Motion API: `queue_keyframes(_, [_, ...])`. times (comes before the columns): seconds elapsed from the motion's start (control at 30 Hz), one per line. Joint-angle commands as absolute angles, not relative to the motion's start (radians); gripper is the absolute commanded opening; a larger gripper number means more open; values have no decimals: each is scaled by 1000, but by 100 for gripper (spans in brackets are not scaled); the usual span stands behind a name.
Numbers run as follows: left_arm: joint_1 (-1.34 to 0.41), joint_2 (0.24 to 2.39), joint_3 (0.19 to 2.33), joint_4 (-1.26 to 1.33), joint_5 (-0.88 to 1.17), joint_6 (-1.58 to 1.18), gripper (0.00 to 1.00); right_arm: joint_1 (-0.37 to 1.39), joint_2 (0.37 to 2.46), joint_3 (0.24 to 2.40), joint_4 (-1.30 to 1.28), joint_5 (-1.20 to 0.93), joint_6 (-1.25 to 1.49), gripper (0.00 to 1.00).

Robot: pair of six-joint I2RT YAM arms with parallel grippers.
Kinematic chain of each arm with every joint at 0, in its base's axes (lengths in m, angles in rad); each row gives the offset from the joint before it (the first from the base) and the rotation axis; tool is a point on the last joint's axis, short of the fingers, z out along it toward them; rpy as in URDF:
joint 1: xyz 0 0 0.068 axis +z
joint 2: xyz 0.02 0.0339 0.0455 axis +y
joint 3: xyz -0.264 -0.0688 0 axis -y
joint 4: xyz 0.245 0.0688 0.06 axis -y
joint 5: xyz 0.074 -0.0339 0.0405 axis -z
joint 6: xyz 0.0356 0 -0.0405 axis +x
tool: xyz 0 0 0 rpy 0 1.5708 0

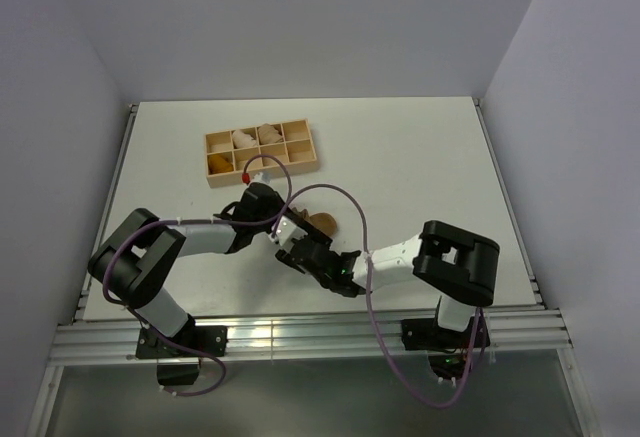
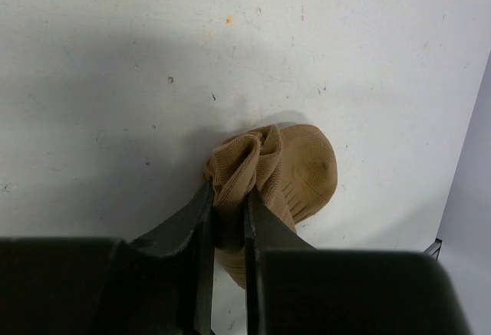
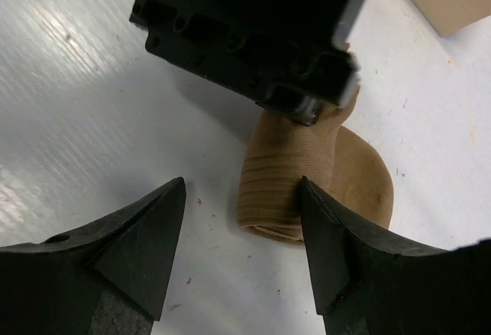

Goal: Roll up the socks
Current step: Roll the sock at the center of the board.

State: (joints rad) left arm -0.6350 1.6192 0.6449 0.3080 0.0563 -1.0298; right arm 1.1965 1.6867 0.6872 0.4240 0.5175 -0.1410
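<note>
Spanning the whole top view, the table (image 1: 430, 157) is seen w/ both arms bent in toward its ctr. The left arm (image 1: 190, 237) is brought in from 8 o'clock, the right arm (image 1: 400, 255) from 4 o'clock. A wooden tray (image 1: 211, 157) is set at approx 11 o'clock of ctr. Pale rolled bundles (image 1: 243, 140) are kept in its far row. Sth orange in its 8 o'clock compartment can't be identified.

The olive-brown sock (image 1: 322, 223) is found at 5 o'clock of the tray, near table ctr, apparently resting on the surface. No second sock can be made out for sure.

The left gripper (image 2: 228, 197) is clenched on a bunched fold of the sock, w/ fabric pinched btw its fingers and the toe end spread at 2 o'clock of the pinch. The right gripper (image 3: 242, 185) is held wide apart w/ nothing grasped. Its 3 o'clock finger (image 3: 330, 235) is set right at the ribbed end, but contact can't be confirmed.

Step judged: rolling is begun but early, as the bundle looks loose. The next move prob. calls for the ribbed end to be pinned or gripped by the right gripper while the fold is turned over by the left, w/ enough tension that the roll isn't undone.
</note>
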Motion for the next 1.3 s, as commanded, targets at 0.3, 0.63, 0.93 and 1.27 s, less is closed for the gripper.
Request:
queue_keyframes(0.3, [-644,1634,664,232,81,-986,2,1204,1812,762,413,590,-155,47])
queue_keyframes(0.63, [-644,1609,660,227,87,-997,4,1206,1873,801,305,600,-89,14])
queue_keyframes(0.93, [-644,1611,666,222,90,-996,2,1206,1881,813,276,557,-71,46])
queue_keyframes(1.27, [-644,1611,667,219,103,-997,2,1204,1943,859,236,587,-78,56])
